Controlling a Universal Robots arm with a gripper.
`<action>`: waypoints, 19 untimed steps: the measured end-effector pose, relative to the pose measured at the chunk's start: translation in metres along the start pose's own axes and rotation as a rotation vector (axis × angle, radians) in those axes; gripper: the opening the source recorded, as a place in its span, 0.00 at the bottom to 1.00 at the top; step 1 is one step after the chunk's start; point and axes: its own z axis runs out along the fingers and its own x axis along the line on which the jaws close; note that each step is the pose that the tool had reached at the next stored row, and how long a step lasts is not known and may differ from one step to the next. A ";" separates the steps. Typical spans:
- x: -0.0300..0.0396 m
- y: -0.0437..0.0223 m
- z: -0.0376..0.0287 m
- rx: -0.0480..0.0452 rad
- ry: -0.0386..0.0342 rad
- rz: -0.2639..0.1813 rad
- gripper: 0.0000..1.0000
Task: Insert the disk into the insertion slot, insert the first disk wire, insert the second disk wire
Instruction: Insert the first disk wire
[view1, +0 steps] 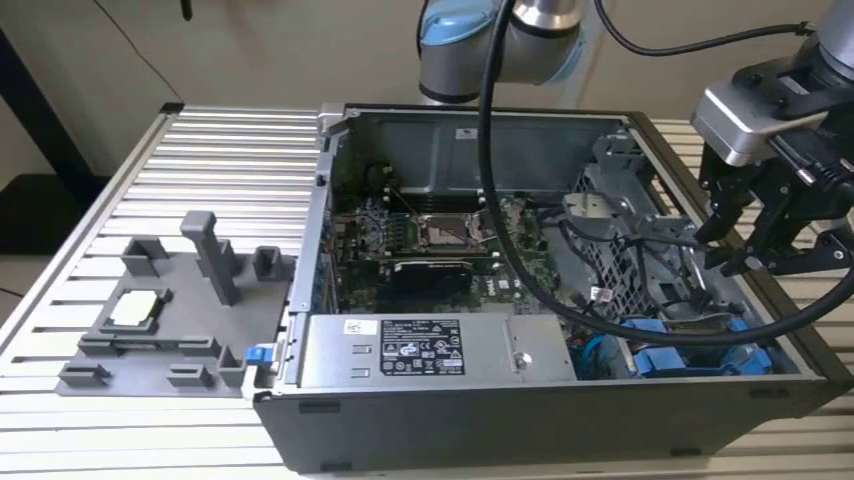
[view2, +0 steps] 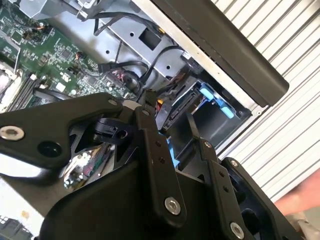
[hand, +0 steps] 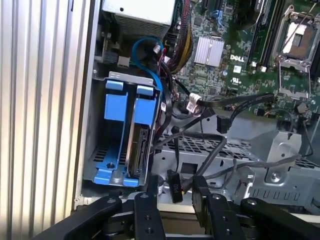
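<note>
The disk (hand: 137, 150) stands on edge in its bright blue frame inside the insertion slot (hand: 100, 165), the dark-grey bay at the case's corner. In the exterior view the bay (view1: 674, 358) lies at the case's near right. My gripper (hand: 174, 182) hovers open just past the bay, and a black wire connector (hand: 174, 190) hangs in the gap between the fingers, apart from both. Loose black disk wires (hand: 222, 122) trail over the metal cage beside the bay. In the exterior view my gripper (view1: 734, 250) hangs over the case's right rim. The second wrist view has the fingers (view2: 150, 145) spread above the bay.
The motherboard (view1: 427, 240) and a labelled power supply (view1: 420, 345) fill the open case. A thick black cable (view1: 534, 260) sags across it. A grey fixture (view1: 160, 320) sits on the ribbed table at the exterior view's left. A person's hand (view2: 300, 200) shows over the table.
</note>
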 end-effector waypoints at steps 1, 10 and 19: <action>-0.0003 0.0001 0.0000 0.0021 0.0016 -0.001 0.41; -0.0030 0.0029 -0.0002 -0.0013 0.0283 -0.003 0.41; -0.0041 0.0035 -0.0001 -0.0019 0.0331 -0.003 0.26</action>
